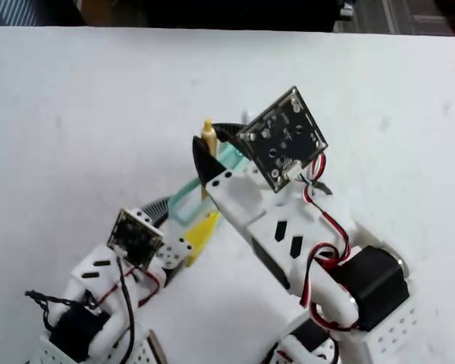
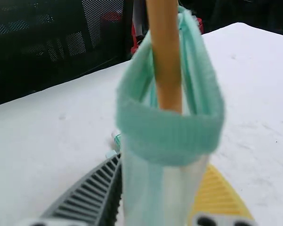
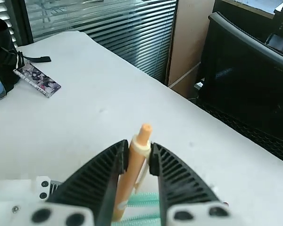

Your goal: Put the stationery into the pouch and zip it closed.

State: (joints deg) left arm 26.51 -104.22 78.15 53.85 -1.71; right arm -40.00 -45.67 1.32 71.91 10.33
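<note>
Two pincers meet at the mint-green pouch point(image 2: 170, 132), which sits near the middle of the white surface point(image 1: 76, 114). The right pincer point(image 3: 138, 147) is clenched on an orange pen point(image 3: 132, 175), its black ribbed fingers point(image 3: 104, 174) pressing the barrel from both sides with no gap showing. The pen's capped end sticks out past the fingertips, away from the pouch. Its other end runs down toward the pouch's green zipper teeth, just under this pincer. From the left wrist view the pen drops into the pouch's open mouth, passing inside the fabric band at the pouch's rim. The left pincer point(image 2: 162, 181) grasps the pouch at one end, just below the rim of that mouth, one grey ribbed finger and one yellow finger flanking the fabric and touching it. Seen from the high view, the pouch stretches between the two arms, with the right arm's camera board hanging over the end away from the left pincer and hiding part of it. Well away from the pouch, a black bag point(image 3: 1, 52) rests on the surface with a printed card point(image 3: 37, 80) beside it. Beyond the surface's edge, past the pouch, stands a black mesh chair point(image 3: 247, 94).
</note>
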